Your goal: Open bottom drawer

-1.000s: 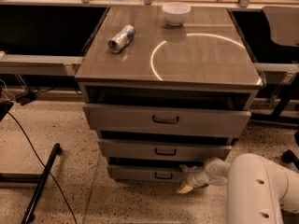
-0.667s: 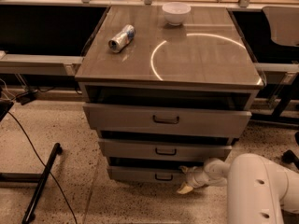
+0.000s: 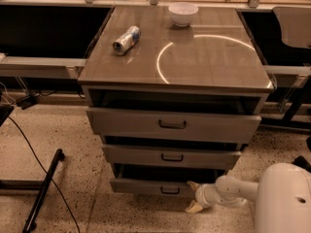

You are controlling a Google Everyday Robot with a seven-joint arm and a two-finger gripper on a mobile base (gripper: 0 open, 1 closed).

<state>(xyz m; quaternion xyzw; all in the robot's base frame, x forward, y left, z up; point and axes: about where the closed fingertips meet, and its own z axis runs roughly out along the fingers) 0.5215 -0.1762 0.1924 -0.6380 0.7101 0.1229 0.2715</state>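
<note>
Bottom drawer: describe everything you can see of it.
The bottom drawer is the lowest and narrowest of three. It has a flat, grey, metal-looking front with a small dark bar handle at its centre. It looks slightly pulled out, with a dark gap above. The gripper, fingers spread, is at its right end; contact is unclear.

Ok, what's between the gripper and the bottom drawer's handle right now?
In the camera view, only bare grey drawer front. The gripper sits low at the right end of the bottom drawer, just right of its handle.
</note>
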